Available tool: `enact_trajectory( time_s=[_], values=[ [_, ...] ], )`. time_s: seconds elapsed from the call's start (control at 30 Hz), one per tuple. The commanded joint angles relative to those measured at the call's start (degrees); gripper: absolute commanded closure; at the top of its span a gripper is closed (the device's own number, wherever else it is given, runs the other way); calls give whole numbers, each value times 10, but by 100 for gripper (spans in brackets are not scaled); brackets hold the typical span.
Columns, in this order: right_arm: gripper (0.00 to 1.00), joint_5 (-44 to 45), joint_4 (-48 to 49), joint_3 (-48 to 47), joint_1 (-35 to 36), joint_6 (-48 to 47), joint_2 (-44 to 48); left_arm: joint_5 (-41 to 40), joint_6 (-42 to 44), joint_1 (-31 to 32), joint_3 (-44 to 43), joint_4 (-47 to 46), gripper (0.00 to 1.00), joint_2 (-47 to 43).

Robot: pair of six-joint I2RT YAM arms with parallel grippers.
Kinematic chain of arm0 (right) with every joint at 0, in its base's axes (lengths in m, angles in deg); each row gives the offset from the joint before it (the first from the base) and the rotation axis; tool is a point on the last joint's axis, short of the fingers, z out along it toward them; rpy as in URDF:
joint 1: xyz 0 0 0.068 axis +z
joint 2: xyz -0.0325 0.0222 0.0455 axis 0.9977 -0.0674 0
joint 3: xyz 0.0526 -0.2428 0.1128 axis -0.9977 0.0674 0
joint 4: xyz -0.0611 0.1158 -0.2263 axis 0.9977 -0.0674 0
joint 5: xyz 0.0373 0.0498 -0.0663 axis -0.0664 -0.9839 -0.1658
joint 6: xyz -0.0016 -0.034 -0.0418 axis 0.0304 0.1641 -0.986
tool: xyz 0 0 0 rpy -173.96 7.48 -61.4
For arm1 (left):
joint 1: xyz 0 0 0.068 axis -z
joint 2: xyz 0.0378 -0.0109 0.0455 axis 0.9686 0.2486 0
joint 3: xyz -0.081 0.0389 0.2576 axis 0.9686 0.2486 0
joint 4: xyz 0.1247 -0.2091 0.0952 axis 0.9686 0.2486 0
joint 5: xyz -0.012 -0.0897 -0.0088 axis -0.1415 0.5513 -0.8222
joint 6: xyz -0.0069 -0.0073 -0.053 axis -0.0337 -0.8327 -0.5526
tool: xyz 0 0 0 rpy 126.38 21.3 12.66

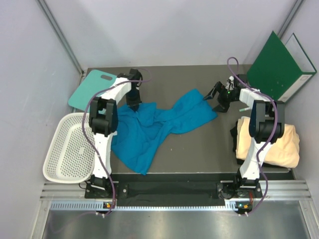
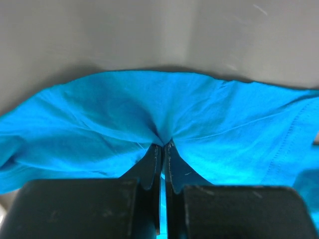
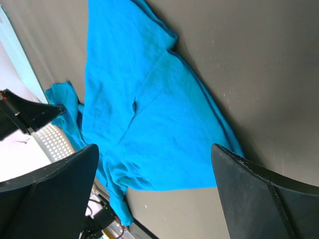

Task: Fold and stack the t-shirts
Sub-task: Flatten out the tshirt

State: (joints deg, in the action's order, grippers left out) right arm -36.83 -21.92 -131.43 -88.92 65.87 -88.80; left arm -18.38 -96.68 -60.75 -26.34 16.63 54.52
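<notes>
The blue t-shirt (image 1: pixel 149 132) is lying crumpled across the middle of the dark table (image 1: pixel 209 144) in the top view, stretching from lower left of centre up toward upper right of centre. The left gripper (image 1: pixel 133 103) is reaching down onto the shirt's upper-left edge. In the left wrist view its jaws are standing together, pinching a fold of the blue cloth, which is puckering around the fingertips (image 2: pixel 157 154). The right gripper (image 1: pixel 216 99) is sitting just beside the shirt's upper-right end, its jaws spread wide apart and holding nothing. In the right wrist view the blue cloth is showing between its two dark fingers (image 3: pixel 55 184). The cream t-shirt (image 1: pixel 279 142) is sitting as a folded bundle at the right edge of the top view, partly hidden behind the right arm and well apart from the blue one. A white mesh basket (image 1: pixel 65 149) is resting at the left edge, a teal board (image 1: pixel 87 89) is lying above it, and a green folder (image 1: pixel 276 64) is leaning in the upper right corner.
</notes>
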Motion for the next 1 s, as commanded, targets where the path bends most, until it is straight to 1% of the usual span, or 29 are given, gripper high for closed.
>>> enact_trajectory(
  time_s=[0.0,0.1,0.13,0.17,0.2,0.23,0.3,0.33,0.4,0.43,0.47,0.5,0.53,0.57,0.63,0.7,0.77,0.8,0.97],
  values=[
    [6,-7,27,-24,-2,10,-9,78,-42,-47,27,-68,100,-49],
    [6,-7,30,-22,0,12,-9,109,-51,-62,31,-88,100,-48],
    [6,-7,30,-21,1,12,-9,122,-49,-62,24,-90,87,-48],
    [5,-6,31,-19,1,12,-9,139,-44,-62,22,-95,70,-49],
    [5,-7,32,-15,2,13,-9,150,-44,-61,22,-102,43,-55],
    [5,-6,34,-13,2,14,-7,176,-43,-60,27,-121,33,-60],
    [5,-6,38,-7,2,14,-6,187,-42,-55,34,-139,16,-78],
    [5,-6,38,-6,2,14,-6,190,-41,-54,37,-155,2,-82],
    [5,-6,41,-3,3,16,-6,176,-22,-42,30,-158,1,-81],
    [5,-6,43,-3,3,17,-8,160,-13,-36,3,-149,1,-74],
    [5,-6,43,-3,3,17,-9,123,7,-30,-19,-114,1,-62],
    [5,-6,43,-3,3,18,-10,114,14,-22,-41,-96,1,-34],
    [5,-6,44,-3,4,18,-12,110,18,-18,-84,-79,1,-20],
    [5,-6,44,-4,4,18,-13,103,21,-16,-100,-52,1,-6],
    [5,-7,44,-6,5,19,-15,91,23,-7,-124,-41,1,14],
    [5,-7,45,-6,6,20,-16,62,24,3,-125,-42,1,11],
    [5,-6,47,-4,7,21,-16,50,24,14,-123,-46,1,-4],
    [5,-6,48,-3,8,22,-15,16,26,18,-116,-52,1,-10],
    [4,-5,54,4,9,27,-14,-43,41,33,-107,-58,1,-46]
  ],
)
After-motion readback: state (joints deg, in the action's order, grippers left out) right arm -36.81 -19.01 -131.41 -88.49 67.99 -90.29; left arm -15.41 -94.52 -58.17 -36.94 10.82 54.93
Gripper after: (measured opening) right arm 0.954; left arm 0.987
